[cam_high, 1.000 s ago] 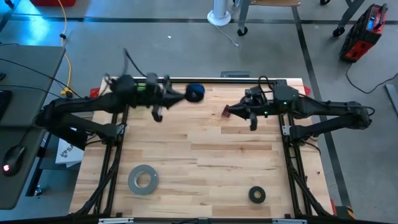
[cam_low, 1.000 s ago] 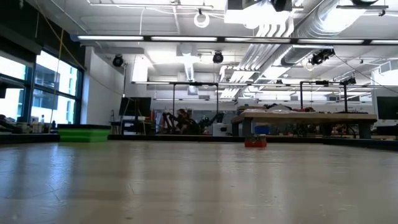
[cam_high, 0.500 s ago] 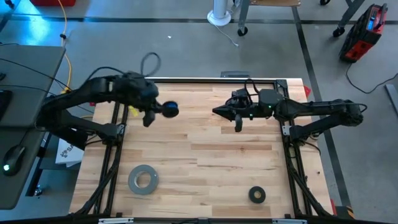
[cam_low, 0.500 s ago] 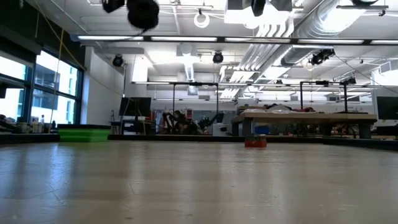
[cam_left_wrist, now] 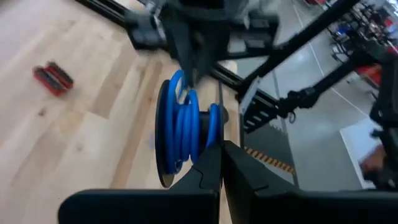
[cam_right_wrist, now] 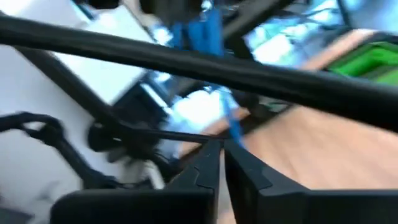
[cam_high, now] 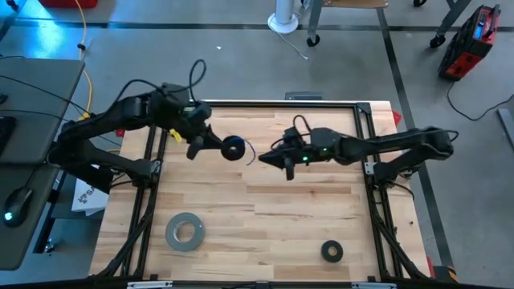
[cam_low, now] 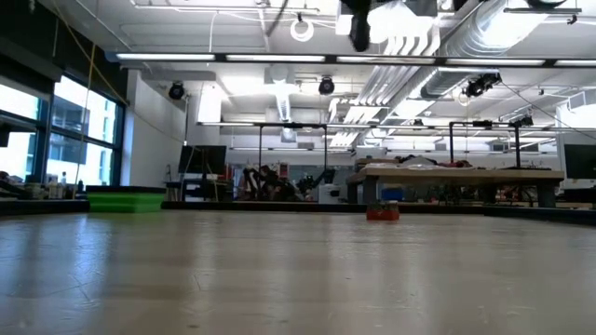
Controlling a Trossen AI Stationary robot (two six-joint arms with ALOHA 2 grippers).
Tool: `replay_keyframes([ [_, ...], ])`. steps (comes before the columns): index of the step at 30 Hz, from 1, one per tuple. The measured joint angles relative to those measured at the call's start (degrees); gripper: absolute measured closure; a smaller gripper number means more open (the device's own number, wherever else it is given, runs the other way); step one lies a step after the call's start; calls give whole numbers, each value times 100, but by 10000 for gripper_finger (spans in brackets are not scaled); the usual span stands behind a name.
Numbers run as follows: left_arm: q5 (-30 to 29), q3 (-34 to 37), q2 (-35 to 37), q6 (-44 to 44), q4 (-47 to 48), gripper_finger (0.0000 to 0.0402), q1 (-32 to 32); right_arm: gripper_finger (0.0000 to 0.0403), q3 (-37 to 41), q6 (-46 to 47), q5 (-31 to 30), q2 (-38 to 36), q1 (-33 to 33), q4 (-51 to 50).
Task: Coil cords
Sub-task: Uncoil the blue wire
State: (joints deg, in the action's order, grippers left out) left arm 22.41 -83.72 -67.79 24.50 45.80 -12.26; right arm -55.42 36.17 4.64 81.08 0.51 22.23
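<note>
The blue cable (cam_high: 233, 148) is wound on a small black spool (cam_left_wrist: 163, 143) held in the air over the table's far middle. A loose blue strand (cam_high: 250, 152) leads from the coil toward my right gripper. My left gripper (cam_high: 215, 144) is shut at the spool. My right gripper (cam_high: 268, 156) stands just right of the coil, slightly open near the strand (cam_right_wrist: 231, 127). Both are well above the table; the low view shows only a dark part (cam_low: 359, 22) at its top edge. My left gripper has its two fingers (cam_left_wrist: 211, 163) shut at the spool's near rim (cam_left_wrist: 213, 121), beside the blue windings. It comes slanting down from the table's left. The spool hangs clear of the table, its axis about upright. The fingers hide the place of contact. My right gripper reaches for the cable's loose strand (cam_right_wrist: 234, 134) with the tips of its slightly open fingers, coming about level from the table's right. The strand runs from the coil toward the fingers, clear of the table.
A grey tape roll (cam_high: 185, 230) lies near the left front and a small black tape ring (cam_high: 332, 251) near the right front. A small red object (cam_left_wrist: 53, 78) lies on the wood at the far side. A black frame (cam_high: 281, 103) borders the table.
My left gripper has carried the spool from the far edge toward the near edge and a little leftward, then back rightward. My right gripper has gone toward the table's left, up to the coil. The two grippers now stand close together over the table's far middle.
</note>
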Motion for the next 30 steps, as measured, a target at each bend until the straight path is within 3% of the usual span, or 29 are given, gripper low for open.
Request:
replay_keyframes([
  [5, 202, -354, 11, 203, 362, 401, -149, 314, -1, 48, 18, 366, -1, 982],
  [9, 465, -353, -42, 971, 435, 401, -176, 276, -2, -110, 386, 451, -6, 1194],
  [12, 861, -350, -88, 1321, 415, 401, -176, 271, -7, -359, 664, 395, 1, 1250],
  [16, 870, -352, -86, 1396, 401, 401, -176, 279, -7, -649, 987, 391, 77, 1239],
  [18, 788, -351, -86, 1443, 372, 401, -179, 302, -34, -754, 1013, 391, 195, 1201],
  [22, 386, -350, -86, 1441, 286, 401, -198, 387, -372, -856, 450, 425, 493, 937],
  [25, 95, -348, -86, 1387, 110, 401, -198, 393, -687, -968, -351, 470, 634, 494],
  [30, 228, -348, -83, 1543, -345, 401, -198, 401, -1106, -981, -1356, 609, 604, -434],
])
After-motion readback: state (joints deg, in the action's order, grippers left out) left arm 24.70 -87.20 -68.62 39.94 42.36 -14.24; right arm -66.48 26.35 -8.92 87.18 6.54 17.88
